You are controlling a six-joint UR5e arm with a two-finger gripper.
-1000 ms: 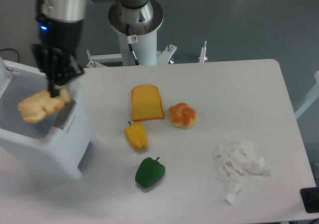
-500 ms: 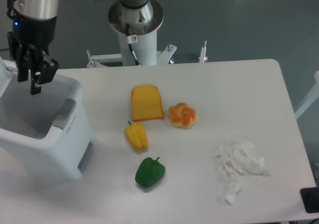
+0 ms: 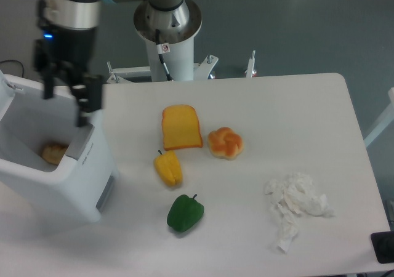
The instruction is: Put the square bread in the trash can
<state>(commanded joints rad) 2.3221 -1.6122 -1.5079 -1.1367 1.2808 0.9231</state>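
The square bread (image 3: 54,153), a pale yellow-beige lump, lies inside the white trash can (image 3: 58,194) at the left of the table, partly hidden by the bin's front wall. The bin has a grey panel on its rim and a vent grille on its side. My gripper (image 3: 64,104) hangs above the bin's right rim, open and empty, its two dark fingers spread apart.
A flat orange toast slice (image 3: 181,127), a knotted orange roll (image 3: 225,143), a yellow pepper (image 3: 168,168) and a green pepper (image 3: 184,213) lie mid-table. Crumpled white tissue (image 3: 295,204) lies at the right. The arm's base (image 3: 167,24) stands at the back.
One second ago the gripper held the bread above the bin. The bread now lies inside the bin, and the open, empty gripper has moved right, over the bin's right rim.
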